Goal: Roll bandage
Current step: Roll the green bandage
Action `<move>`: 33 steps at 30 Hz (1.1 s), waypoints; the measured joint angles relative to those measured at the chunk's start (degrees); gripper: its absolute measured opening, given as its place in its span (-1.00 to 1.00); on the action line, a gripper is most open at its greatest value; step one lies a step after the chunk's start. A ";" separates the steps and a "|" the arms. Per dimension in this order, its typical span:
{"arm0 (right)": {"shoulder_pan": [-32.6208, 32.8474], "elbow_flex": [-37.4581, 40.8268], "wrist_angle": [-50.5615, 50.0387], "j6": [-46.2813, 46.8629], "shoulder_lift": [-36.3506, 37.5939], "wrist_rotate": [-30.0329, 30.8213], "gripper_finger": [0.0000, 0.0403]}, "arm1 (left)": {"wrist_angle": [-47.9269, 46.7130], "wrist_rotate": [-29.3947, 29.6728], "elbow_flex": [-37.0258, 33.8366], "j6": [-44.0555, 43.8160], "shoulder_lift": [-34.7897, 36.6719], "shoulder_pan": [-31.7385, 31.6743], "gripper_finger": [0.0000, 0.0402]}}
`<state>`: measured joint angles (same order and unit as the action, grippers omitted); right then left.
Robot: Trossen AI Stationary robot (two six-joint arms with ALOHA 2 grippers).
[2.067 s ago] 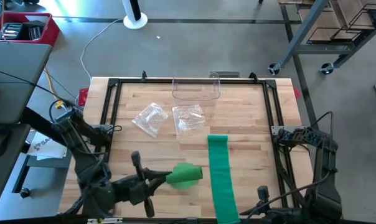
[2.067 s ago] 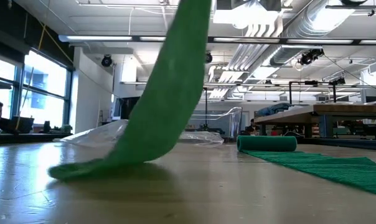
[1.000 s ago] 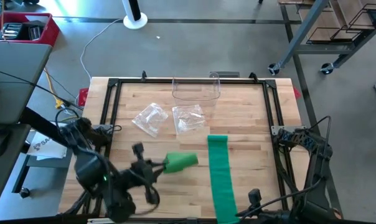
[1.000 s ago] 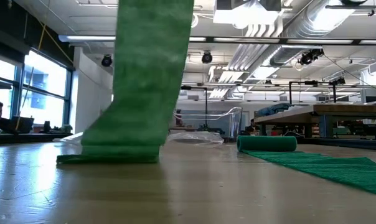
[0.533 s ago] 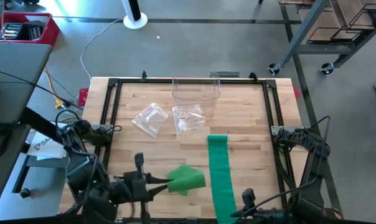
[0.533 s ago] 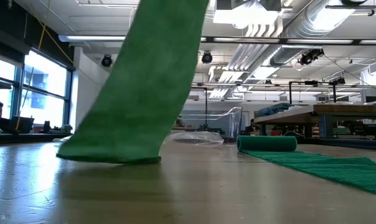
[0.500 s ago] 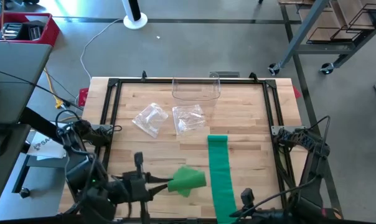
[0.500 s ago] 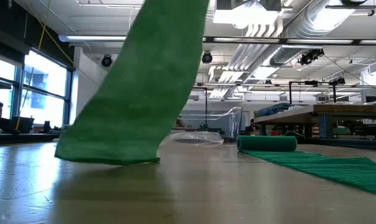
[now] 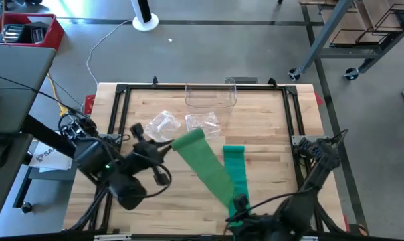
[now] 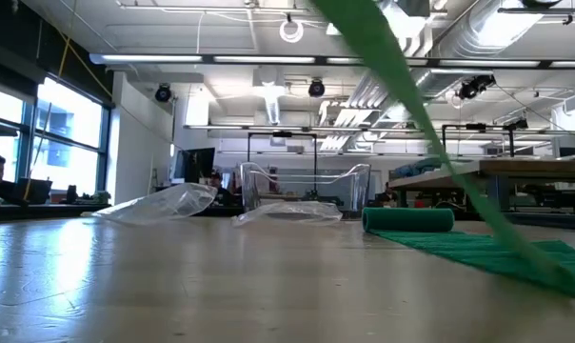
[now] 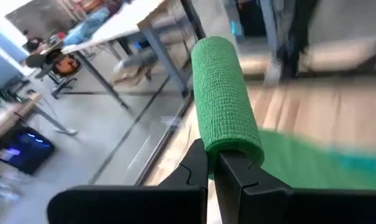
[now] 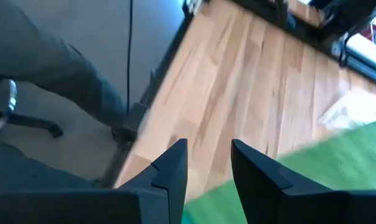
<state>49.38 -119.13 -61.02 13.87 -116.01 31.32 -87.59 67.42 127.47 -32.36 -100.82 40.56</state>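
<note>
Left hand (image 11: 211,163), raised above the bench (image 9: 269,134) left of centre, pinches one end of the green bandage (image 9: 203,161), lifting it taut, probably to straighten it for rolling. The strip slopes down to the near edge, where the right hand (image 12: 208,163) hovers well above the bench, fingers parted, empty.

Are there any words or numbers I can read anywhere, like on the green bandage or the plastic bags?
None can be read.
Green bandage, held by the left hand: plain, no print.
Plastic bags: clear, no label visible.
White paper beside the table: dark print, too small to read.
</note>
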 joint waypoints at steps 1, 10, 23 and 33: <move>-0.69 0.00 -0.85 0.01 -1.04 -0.51 -0.40 | 1.94 -1.40 -1.89 1.95 0.39 0.00 -1.00; -6.45 0.02 -6.40 -4.32 -8.76 -13.39 0.03 | -2.34 -8.61 -19.12 -7.16 4.36 -3.00 -1.00; -13.85 0.04 -16.60 -18.63 -17.35 -23.41 0.14 | -2.29 -11.44 -40.27 -21.52 13.62 -1.12 -1.00; -17.36 0.07 -16.00 -23.10 -22.17 -29.08 -0.22 | -2.27 -11.42 -44.33 -26.30 13.63 2.50 -1.00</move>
<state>32.02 -119.07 -77.02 -9.24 -138.18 2.24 -89.86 56.01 83.14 -58.66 -87.20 43.06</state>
